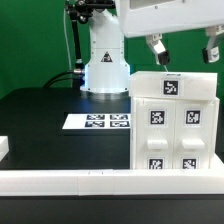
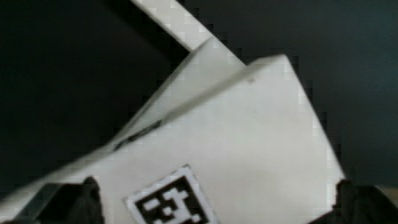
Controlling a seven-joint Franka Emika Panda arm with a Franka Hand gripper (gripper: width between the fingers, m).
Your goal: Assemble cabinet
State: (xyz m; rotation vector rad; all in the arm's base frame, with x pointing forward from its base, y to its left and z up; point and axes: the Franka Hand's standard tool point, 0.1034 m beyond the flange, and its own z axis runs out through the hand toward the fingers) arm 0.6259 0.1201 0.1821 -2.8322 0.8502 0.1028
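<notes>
The cabinet [image 1: 175, 122] is a large white box standing at the exterior view's right, with several tagged drawer blocks on its front and one tag on its top. My gripper [image 1: 184, 52] hangs just above its top, open and empty, with one finger [image 1: 155, 48] over each side of the top. In the wrist view the cabinet [image 2: 231, 130] fills the lower middle of the picture, with its top tag [image 2: 173, 200] close to my gripper [image 2: 214, 212]. Both dark fingertips [image 2: 64, 205] stand at the picture's corners, wide apart. I see no contact with the cabinet.
The marker board [image 1: 98, 122] lies flat on the black table beside the cabinet, in front of the robot's white base [image 1: 105, 65]. A long low white rail [image 1: 70, 180] runs along the table's front edge. A thin white strip [image 2: 178, 25] shows beyond the cabinet in the wrist view.
</notes>
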